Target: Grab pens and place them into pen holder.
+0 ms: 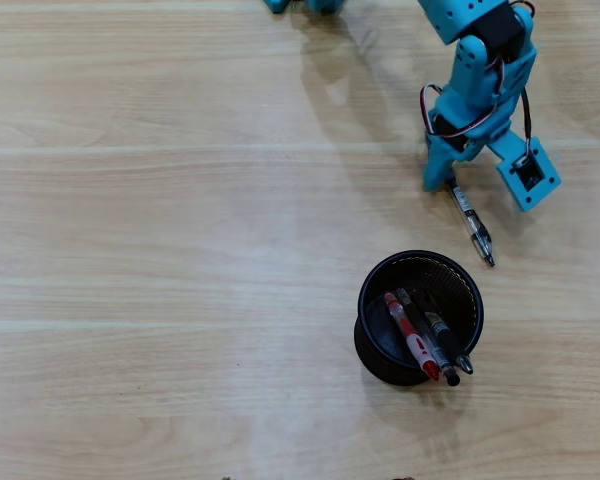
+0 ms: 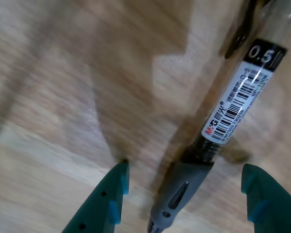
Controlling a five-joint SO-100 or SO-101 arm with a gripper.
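Observation:
A clear pen with a grey rubber sleeve (image 1: 472,225) lies on the wooden table, pointing down-right toward the pen holder (image 1: 372,283). My teal gripper (image 1: 447,182) is lowered over its upper end. In the wrist view the gripper (image 2: 184,170) is open, one fingertip (image 2: 111,199) on each side of the pen (image 2: 233,97), whose grey sleeve (image 2: 179,191) sits between them. The black mesh holder stands just below the pen and holds three pens: a red and clear one (image 1: 410,340), a black one (image 1: 427,330) and a clear one (image 1: 446,338).
The light wood table (image 1: 160,250) stretches bare to the left of the arm and holder. The arm's teal base (image 1: 300,5) shows at the top edge. The wrist camera block (image 1: 528,172) juts out to the right of the gripper.

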